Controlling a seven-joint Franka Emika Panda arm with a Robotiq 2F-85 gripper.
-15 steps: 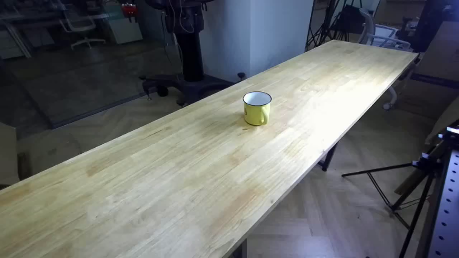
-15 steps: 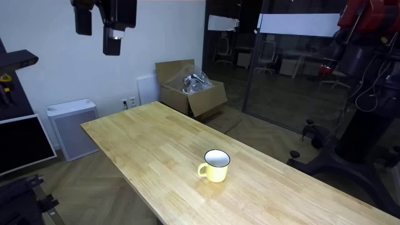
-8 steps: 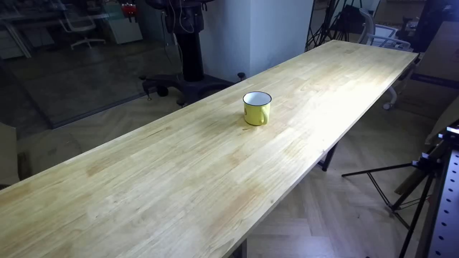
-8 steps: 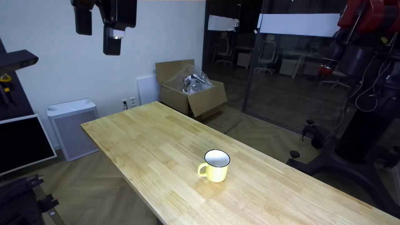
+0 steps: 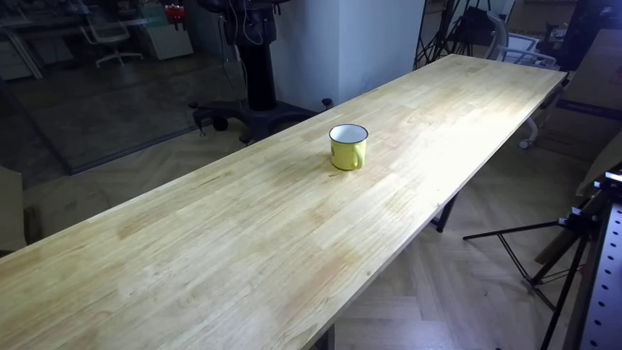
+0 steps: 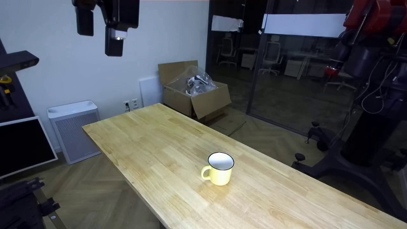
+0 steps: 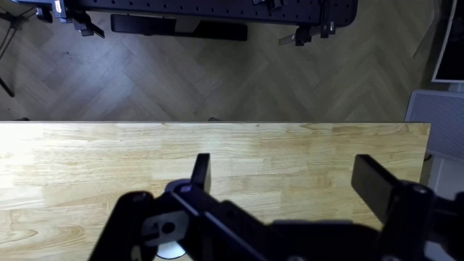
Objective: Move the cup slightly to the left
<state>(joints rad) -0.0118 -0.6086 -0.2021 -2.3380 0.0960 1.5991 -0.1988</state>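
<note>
The cup point(image 5: 348, 154) is a small yellow mug with a white inside, a dark rim and a side handle. It stands upright on the long wooden table point(image 5: 218, 243), and it also shows in an exterior view point(image 6: 220, 175) with its handle toward the left. In the wrist view a bit of the cup's white inside and rim point(image 7: 171, 250) shows at the bottom, mostly hidden behind my gripper. My gripper point(image 7: 284, 163) is open and empty, its fingers wide apart above the table. It hangs high at the top left of an exterior view point(image 6: 99, 41), well apart from the cup.
An open cardboard box point(image 6: 210, 101) and a white boxy appliance point(image 6: 76, 133) stand beyond the table's end. A black wheeled stand point(image 5: 260, 87) is beside one long edge. A tripod point(image 5: 539, 277) and a dark perforated rail point(image 7: 217, 12) are beyond the opposite edge.
</note>
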